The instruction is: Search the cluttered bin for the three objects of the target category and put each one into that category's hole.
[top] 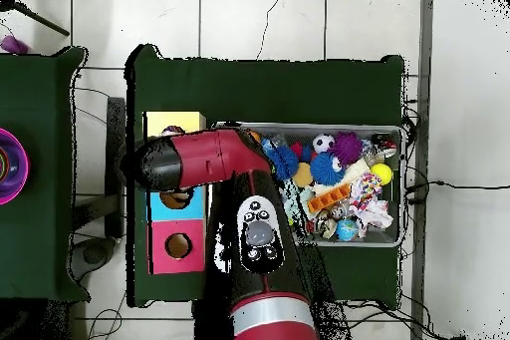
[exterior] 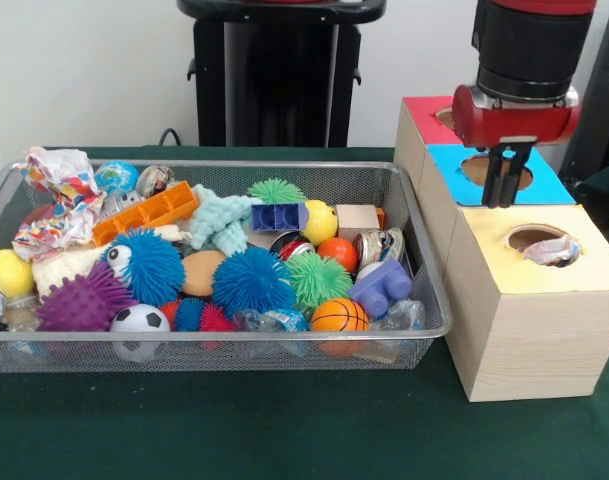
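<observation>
The wire mesh bin lies at the left, full of toys; it also shows in the overhead view. Two crumpled printed paper wads lie in its far left corner, one above the other; they show overhead too. A crumpled piece of clear plastic sits in the hole of the yellow-topped box. My gripper hangs over the blue-topped box, behind the yellow one, closed and empty. Overhead, the arm hides the gripper.
A red-topped box stands behind the blue one. The bin holds spiky rubber balls, a mint fuzzy toy, an orange tray, small sports balls and a purple toy block. A purple disc lies on the side table overhead.
</observation>
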